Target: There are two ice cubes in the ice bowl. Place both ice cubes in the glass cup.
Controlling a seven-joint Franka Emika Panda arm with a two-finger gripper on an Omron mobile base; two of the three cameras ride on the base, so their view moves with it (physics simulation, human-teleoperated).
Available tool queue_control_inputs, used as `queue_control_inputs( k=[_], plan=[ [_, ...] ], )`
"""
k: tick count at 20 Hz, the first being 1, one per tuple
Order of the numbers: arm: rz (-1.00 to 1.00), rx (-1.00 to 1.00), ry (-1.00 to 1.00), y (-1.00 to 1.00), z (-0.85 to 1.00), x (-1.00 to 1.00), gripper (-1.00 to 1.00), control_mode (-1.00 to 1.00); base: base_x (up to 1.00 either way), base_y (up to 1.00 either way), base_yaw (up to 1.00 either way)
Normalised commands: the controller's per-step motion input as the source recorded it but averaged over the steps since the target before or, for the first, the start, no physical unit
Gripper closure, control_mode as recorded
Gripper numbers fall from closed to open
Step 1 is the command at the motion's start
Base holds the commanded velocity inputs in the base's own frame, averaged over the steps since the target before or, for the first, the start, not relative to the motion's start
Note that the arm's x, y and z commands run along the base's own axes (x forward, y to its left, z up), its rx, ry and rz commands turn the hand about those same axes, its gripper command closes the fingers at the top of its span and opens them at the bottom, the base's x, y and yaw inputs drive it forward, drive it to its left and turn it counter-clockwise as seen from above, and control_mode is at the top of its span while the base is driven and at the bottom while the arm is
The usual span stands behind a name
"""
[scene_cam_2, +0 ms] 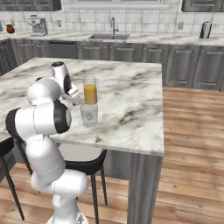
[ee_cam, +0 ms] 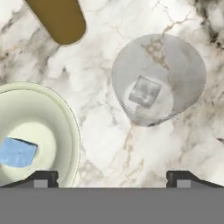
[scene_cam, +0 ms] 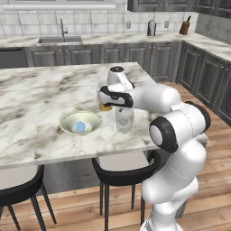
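Observation:
The glass cup (ee_cam: 175,70) stands on the marble island, and one ice cube (ee_cam: 144,92) lies at its bottom. A second ice cube (ee_cam: 17,152), pale blue, rests in the ice bowl (ee_cam: 65,127) to the cup's left. My gripper (ee_cam: 112,179) hangs above the counter between bowl and cup, open, fingertips (ee_cam: 41,178) wide apart with nothing between them. From the left base view, the ice bowl (scene_cam: 67,118) holds its ice cube (scene_cam: 80,127), and the glass cup (scene_cam: 124,121) sits just below my hand. The glass cup (scene_cam_2: 89,114) also stands near the island's front edge.
A taller glass of orange juice (scene_cam_2: 90,92) stands right behind the glass cup, close to my hand. Dark stools (scene_cam: 119,173) sit under the island's front edge. Bare marble (scene_cam: 36,94) stretches left and back of the bowl.

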Motion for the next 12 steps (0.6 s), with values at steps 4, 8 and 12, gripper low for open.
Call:
queue_control_inputs(
  k=[4,8,12],
  plan=[
    [0.14,0.01,0.0,0.85,0.0,-0.46,-1.0,-1.0,0.0,0.0,0.0],
    [0.11,0.06,-0.02,0.79,0.0,-0.02,-1.0,-1.0,0.0,0.0,0.0],
    [0.07,0.04,-0.01,0.68,0.0,0.04,-1.0,-1.0,0.0,0.0,0.0]
  ],
)
